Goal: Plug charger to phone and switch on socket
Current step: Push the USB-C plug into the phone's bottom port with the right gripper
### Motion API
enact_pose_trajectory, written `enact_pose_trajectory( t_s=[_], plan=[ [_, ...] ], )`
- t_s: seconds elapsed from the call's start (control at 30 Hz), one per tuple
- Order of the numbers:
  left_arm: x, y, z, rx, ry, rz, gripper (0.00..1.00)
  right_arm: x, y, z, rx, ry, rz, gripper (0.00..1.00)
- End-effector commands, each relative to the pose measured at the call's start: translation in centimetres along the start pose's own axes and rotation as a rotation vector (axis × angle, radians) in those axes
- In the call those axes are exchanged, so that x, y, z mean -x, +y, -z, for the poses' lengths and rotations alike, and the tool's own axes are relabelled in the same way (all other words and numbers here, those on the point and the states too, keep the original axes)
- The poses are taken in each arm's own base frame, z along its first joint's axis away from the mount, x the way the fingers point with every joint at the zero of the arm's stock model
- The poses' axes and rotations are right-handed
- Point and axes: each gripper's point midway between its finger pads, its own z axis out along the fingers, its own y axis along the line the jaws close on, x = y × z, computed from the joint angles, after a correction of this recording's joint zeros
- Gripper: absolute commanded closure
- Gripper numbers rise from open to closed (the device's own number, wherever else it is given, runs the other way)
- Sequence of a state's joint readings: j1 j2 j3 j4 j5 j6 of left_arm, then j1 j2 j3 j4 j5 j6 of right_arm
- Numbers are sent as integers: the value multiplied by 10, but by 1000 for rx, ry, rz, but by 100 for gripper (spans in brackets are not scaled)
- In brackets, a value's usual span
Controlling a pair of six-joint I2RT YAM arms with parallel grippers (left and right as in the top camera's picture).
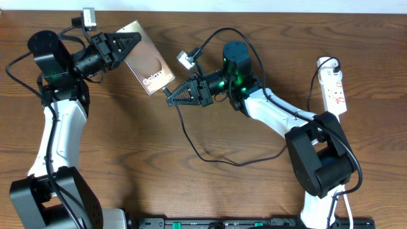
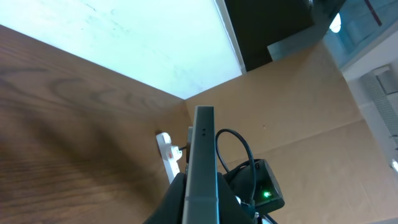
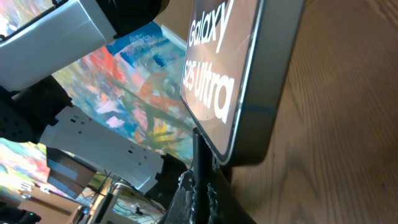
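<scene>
The phone [image 1: 147, 58] is a glossy brownish slab with white "Galaxy" text, held tilted above the table. My left gripper [image 1: 129, 43] is shut on its upper left end; the left wrist view shows the phone edge-on [image 2: 203, 163] between the jaws [image 2: 203, 202]. My right gripper [image 1: 173, 97] is shut on the charger plug [image 3: 202, 163], whose tip reaches the phone's lower edge [image 3: 231, 81]. The thin black charger cable [image 1: 210, 156] loops over the table. The white socket strip [image 1: 334, 89] lies at the far right, also small in the left wrist view [image 2: 168, 155].
A small white wrist camera on a cable sits behind the right gripper. The grey block [image 1: 89, 17] at the back left is my left wrist camera. The wooden table's far edge [image 1: 254, 13] meets a white wall.
</scene>
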State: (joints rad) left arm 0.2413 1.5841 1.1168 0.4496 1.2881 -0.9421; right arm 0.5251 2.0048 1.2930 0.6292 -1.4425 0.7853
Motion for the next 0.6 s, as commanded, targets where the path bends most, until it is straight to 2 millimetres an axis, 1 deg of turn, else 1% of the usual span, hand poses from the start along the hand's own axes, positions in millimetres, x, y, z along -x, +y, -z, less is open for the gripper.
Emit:
enact_pose_trajectory(
  t_s=[0.0, 0.3, 0.47, 0.57],
  plan=[
    [-16, -14, -2, -58, 86, -35, 93, 13, -7, 2, -46, -54, -3, 99],
    [-25, -18, -13, -72, 113, -44, 93, 25, -17, 3, -106, -123, -52, 99],
    [-25, -19, -14, -72, 114, -44, 92, 33, -25, 5, -151, -180, -86, 99],
    [-25, -19, -14, -72, 115, -44, 93, 36, -24, 5, -150, -187, -74, 99]
  ],
)
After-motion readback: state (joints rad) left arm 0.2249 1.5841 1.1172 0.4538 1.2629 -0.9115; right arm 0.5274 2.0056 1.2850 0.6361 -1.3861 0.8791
